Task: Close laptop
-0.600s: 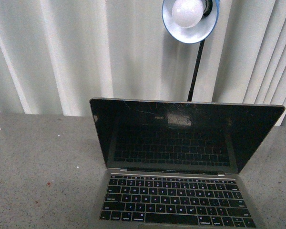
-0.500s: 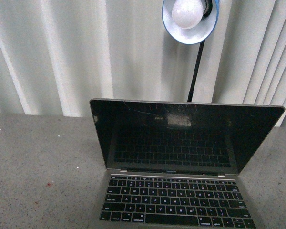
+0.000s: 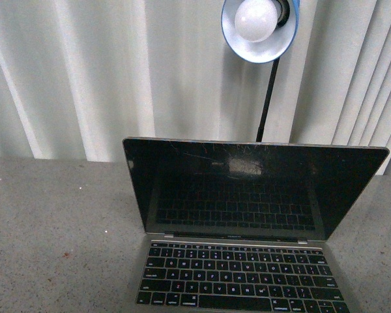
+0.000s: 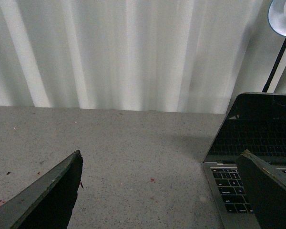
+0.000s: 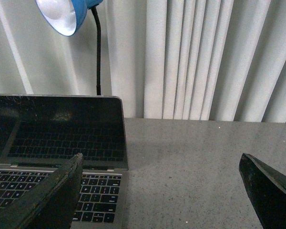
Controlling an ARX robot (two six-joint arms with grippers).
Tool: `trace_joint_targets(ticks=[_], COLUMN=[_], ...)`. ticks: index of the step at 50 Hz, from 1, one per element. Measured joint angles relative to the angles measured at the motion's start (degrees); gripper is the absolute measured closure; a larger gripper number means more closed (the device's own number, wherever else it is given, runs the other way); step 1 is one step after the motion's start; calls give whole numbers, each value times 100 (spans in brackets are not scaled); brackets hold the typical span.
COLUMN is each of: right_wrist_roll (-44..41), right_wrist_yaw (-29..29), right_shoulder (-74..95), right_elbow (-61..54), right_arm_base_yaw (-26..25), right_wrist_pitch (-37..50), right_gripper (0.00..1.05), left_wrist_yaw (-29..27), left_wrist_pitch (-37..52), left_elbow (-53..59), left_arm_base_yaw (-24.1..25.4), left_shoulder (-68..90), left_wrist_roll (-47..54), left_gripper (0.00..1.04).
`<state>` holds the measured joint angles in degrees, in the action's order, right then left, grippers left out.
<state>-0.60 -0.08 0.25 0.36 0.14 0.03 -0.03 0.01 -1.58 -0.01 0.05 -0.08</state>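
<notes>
Open laptop (image 3: 247, 215), blue lamp (image 3: 260, 29) behind

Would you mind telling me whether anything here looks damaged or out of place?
On the open silver-grey metal laptop, the glossy black screen carries fine scratches and a scuffed patch near its top edge. A few red specks dot the grey table. Nothing else stands out.
</notes>
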Motion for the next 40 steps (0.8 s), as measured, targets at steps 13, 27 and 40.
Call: trace_joint_targets(ticks=[13,27,40], right_wrist_roll=[0,0,0], right_wrist_yaw=[0,-2,0], right_shoulder=[0,0,0], right_elbow=[0,0,0], right_arm_base_yaw=[0,0,0], right_wrist_pitch=[0,0,0], right_gripper=[7,7,7], left_wrist_yaw=[0,0,0], left_wrist_pitch=[0,0,0], left_elbow=[0,0,0], left_arm_base_yaw=[0,0,0], left_shoulder=[0,0,0], left_wrist_roll=[0,0,0], left_gripper=[7,7,7])
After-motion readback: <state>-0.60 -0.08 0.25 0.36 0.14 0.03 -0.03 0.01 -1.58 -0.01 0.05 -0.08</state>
